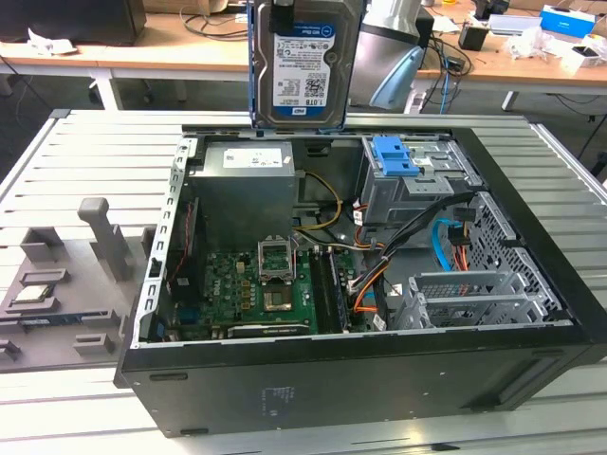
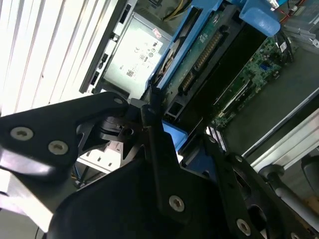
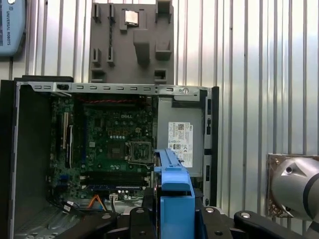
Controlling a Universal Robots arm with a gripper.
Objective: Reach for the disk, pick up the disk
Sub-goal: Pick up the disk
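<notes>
The disk (image 1: pixel 305 64), a silver hard drive with a white-and-blue label and blue side rails, hangs upright in the air above the back edge of the open computer case (image 1: pixel 332 379). My gripper (image 1: pixel 283 14) is shut on its top end. In both wrist views the disk shows edge-on between the black fingers (image 2: pixel 155 149): its blue rail (image 3: pixel 174 191) and its circuit-board side (image 2: pixel 209 50). The gripper (image 2: pixel 182 132) (image 3: pixel 177 216) clamps the disk's sides, well clear of the case below.
Inside the case are a motherboard (image 1: pixel 251 284), a grey power supply (image 1: pixel 247 185), a drive cage with a blue latch (image 1: pixel 398 156) and loose cables (image 1: pixel 446 242). A grey fixture (image 1: pixel 57 294) holding a small processor chip (image 1: pixel 33 292) lies at the exterior view's left on the slatted table (image 1: pixel 85 152).
</notes>
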